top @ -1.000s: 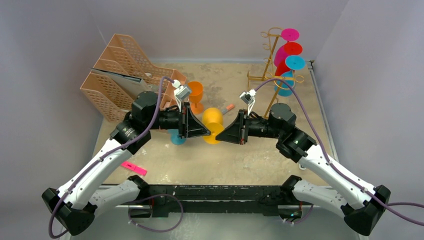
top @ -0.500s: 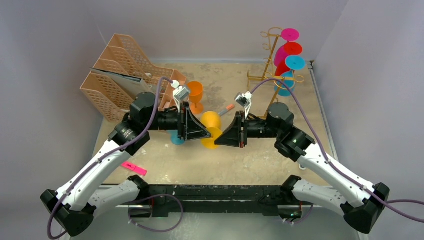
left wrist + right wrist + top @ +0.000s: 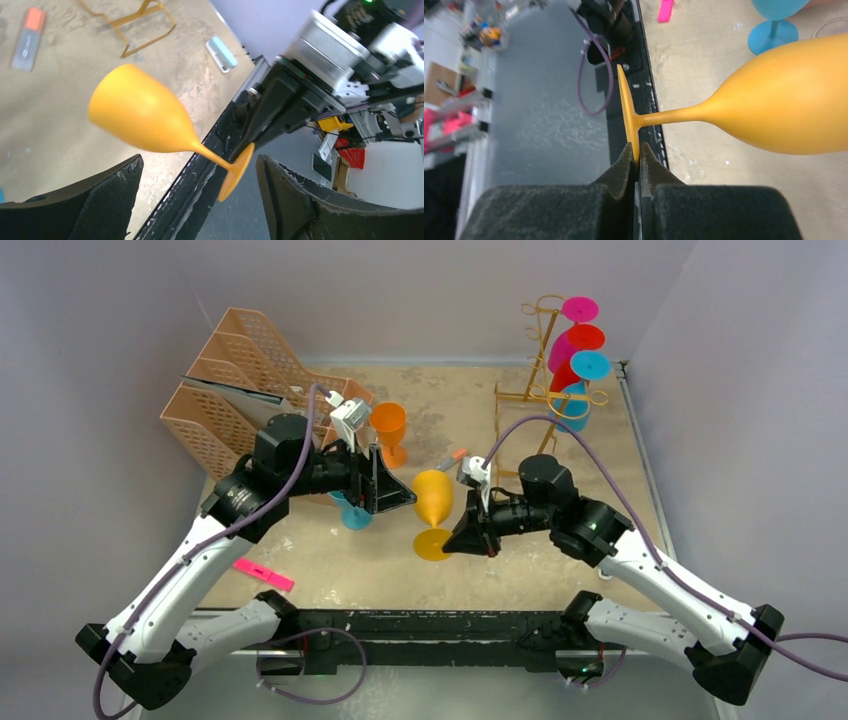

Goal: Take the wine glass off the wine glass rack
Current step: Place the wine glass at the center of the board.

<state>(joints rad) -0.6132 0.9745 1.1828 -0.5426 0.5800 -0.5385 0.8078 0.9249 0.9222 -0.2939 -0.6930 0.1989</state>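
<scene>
Right gripper (image 3: 634,151) is pinched tight on the foot's edge of the yellow glass (image 3: 784,110), holding it sideways above the table (image 3: 330,560) (well apart from the rack (image 3: 520,393)). Left gripper (image 3: 196,172) gapes wide beside the bowl, touching nothing.

You have no readable text, label, brand or number in any view: the glass (image 3: 140,117) is plain, and the small items (image 3: 222,54) on the worktop (image 3: 340,550) are too blurred.
</scene>
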